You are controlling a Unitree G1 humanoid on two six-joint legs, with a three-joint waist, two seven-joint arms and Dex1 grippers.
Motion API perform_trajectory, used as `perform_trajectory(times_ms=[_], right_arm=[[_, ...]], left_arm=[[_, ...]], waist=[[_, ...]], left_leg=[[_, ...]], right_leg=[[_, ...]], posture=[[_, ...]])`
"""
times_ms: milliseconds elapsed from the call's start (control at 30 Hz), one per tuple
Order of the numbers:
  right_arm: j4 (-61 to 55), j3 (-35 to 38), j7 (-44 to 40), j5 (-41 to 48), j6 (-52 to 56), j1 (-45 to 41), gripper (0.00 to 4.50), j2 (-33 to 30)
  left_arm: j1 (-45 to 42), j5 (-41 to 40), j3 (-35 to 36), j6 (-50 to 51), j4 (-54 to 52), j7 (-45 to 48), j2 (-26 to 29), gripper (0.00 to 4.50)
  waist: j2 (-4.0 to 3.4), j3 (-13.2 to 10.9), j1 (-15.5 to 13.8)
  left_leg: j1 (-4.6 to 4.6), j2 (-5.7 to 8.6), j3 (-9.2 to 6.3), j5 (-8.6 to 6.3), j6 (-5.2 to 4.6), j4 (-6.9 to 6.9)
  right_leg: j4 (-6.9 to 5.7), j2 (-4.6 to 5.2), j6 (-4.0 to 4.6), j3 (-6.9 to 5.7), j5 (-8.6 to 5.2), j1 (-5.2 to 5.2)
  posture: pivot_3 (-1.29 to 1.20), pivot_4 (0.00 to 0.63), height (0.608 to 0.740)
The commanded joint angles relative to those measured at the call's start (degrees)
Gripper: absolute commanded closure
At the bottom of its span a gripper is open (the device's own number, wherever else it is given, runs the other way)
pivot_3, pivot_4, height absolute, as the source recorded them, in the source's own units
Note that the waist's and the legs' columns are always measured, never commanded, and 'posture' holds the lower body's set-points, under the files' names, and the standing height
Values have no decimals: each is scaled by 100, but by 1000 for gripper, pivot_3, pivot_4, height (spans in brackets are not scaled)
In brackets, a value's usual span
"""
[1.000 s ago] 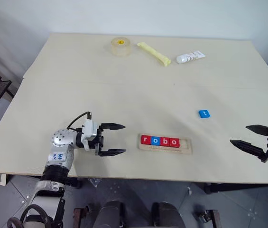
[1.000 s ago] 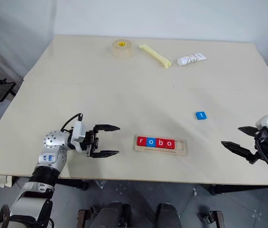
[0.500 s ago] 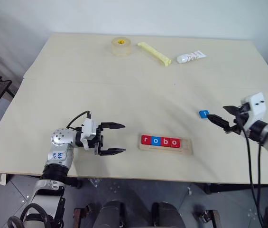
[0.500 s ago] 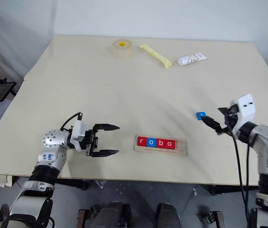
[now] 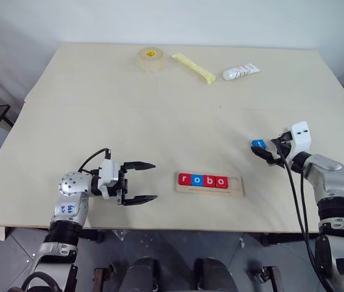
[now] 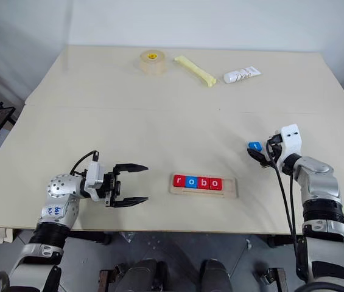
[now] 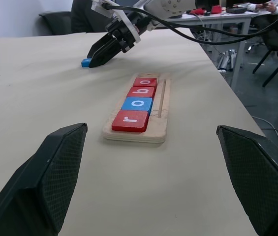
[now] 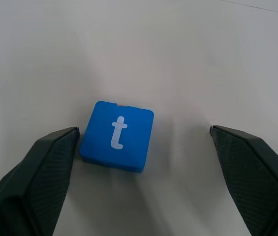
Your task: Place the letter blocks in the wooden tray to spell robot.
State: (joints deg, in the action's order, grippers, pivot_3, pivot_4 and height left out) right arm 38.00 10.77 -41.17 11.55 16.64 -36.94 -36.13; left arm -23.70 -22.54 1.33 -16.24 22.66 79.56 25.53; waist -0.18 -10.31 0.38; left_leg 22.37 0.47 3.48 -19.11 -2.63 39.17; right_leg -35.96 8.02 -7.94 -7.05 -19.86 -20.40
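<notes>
Counter point(image 5: 159, 121): we see a wide pale beige top with a seam running across it.
Wooden tray point(image 5: 210, 184): our landmark, lying flat near the counter's front edge, with red r, blue o, red b and red o tiles in its slot.
Blue t tile point(image 5: 257, 144): we find it flat on the counter, beyond the tray's right end.
Tape roll point(image 5: 150, 58): far behind the tray, near the back edge.
Yellow stick point(image 5: 194, 67): just right of the tape roll.
White tube point(image 5: 240, 72): far behind the tray's right end.

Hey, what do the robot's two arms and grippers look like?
Both arms are silver-grey metal with rounded joints. The left gripper and right gripper each have two pointed black fingers on a white block. Black cables loop over each wrist. The left arm carries a blue-marked sticker.
</notes>
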Motion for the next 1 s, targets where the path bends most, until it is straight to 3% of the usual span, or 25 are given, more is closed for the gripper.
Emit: perform_trajectory(times_ms=[33,233,567,733,833,1000], right_arm=[[-33,78,47,67,-107,18,969,69],[-227,189,296,103,-93,108,3025,122],[-4260,1112,1730,673,1610,2125,3038,398],[-5821,1373,2337,882,2332,3218,3038,868],[-6398,1364,2626,875,2469,3817,3038,1223],[-6687,1320,2891,884,2560,3964,3038,1527]], left_arm=[[45,-103,82,-22,-211,-45,50,0],[-35,-87,66,-46,-110,-45,32,0],[-250,-103,36,-82,236,287,65,0],[-400,-66,23,-145,480,399,21,0],[-538,-59,-25,-155,595,471,-54,0],[-619,-72,-4,-131,653,571,-33,0]], waist=[[0,0,2],[0,0,-4],[-2,1,-41],[-3,1,-40],[-3,2,-58],[-4,2,-24]], left_leg=[[0,0,0,0,0,0],[0,0,0,0,0,0],[7,2,-12,0,0,-2],[4,3,-7,0,0,-2],[2,3,-11,0,0,-4],[-4,11,9,2,-4,-4]], right_leg=[[0,0,0,0,0,0],[0,0,0,0,0,0],[-3,1,0,-3,0,-4],[-3,-1,0,3,0,-3],[-4,-4,0,4,0,-3],[-1,0,0,26,0,-3]], posture=[[0,150,740],[0,150,740],[0,150,740],[0,150,740],[0,150,740],[0,150,740]])
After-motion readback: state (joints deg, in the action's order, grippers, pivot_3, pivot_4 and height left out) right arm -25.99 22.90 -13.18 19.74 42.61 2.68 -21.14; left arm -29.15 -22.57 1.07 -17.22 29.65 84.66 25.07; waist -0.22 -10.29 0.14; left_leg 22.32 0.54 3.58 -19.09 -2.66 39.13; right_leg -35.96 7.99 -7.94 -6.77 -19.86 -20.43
